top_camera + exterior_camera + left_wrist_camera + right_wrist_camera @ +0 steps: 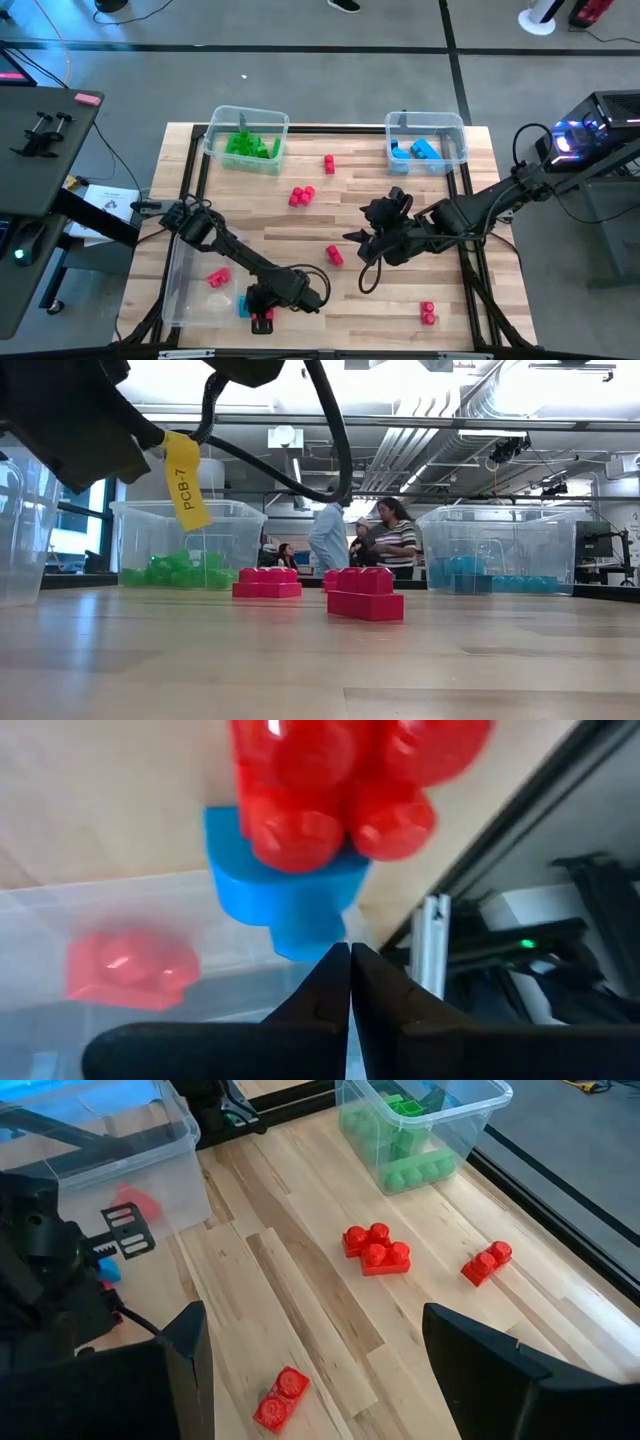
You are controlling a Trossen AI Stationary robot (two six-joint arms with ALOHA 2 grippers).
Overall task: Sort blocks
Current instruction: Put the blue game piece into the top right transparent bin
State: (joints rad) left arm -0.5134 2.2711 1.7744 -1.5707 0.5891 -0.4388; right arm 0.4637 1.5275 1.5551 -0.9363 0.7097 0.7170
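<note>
Two blocks [300, 850] (red, blue) beside left end effector [349, 960].

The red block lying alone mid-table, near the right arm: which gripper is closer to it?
Right. The right gripper hovers open just beside that red block; the left gripper, shut, is off near the table's front edge.

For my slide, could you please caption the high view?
Left gripper shut beside a red-and-blue block cluster; right gripper open above loose red blocks.
</note>
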